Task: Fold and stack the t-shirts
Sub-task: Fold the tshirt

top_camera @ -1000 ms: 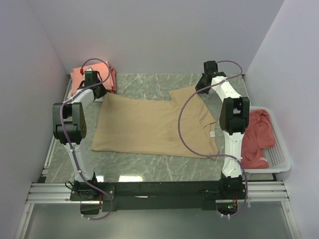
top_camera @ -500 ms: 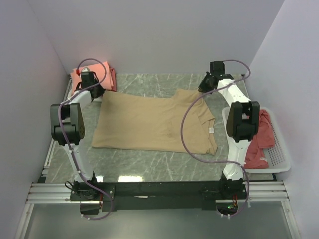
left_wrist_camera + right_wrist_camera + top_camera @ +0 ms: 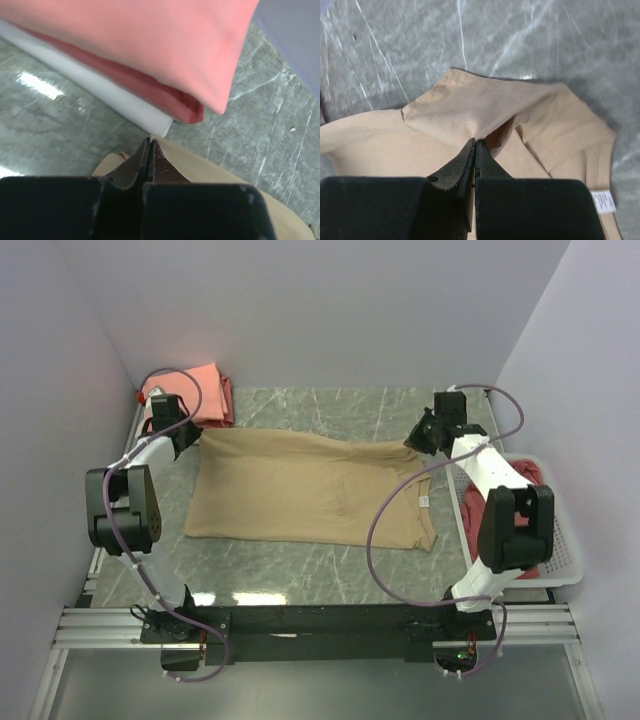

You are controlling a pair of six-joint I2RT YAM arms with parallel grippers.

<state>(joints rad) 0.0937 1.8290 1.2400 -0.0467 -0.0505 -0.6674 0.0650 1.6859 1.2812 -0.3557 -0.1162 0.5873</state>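
The tan t-shirt (image 3: 300, 490) on the counter (image 3: 300, 575) is now drawn straighter along its far edge. That edge is pinched in the closed left fingers (image 3: 137, 162) and right fingers (image 3: 465, 160); folding is judged next.

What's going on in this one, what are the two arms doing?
Both arms are working on the tan t-shirt, which is spread on the marble table. The left gripper is shut on its far left corner, beside the stack of folded shirts. The right gripper is shut on a pinch of cloth at the far right end. The far edge looks pulled taut between them. A dusty red shirt lies in the white basket.
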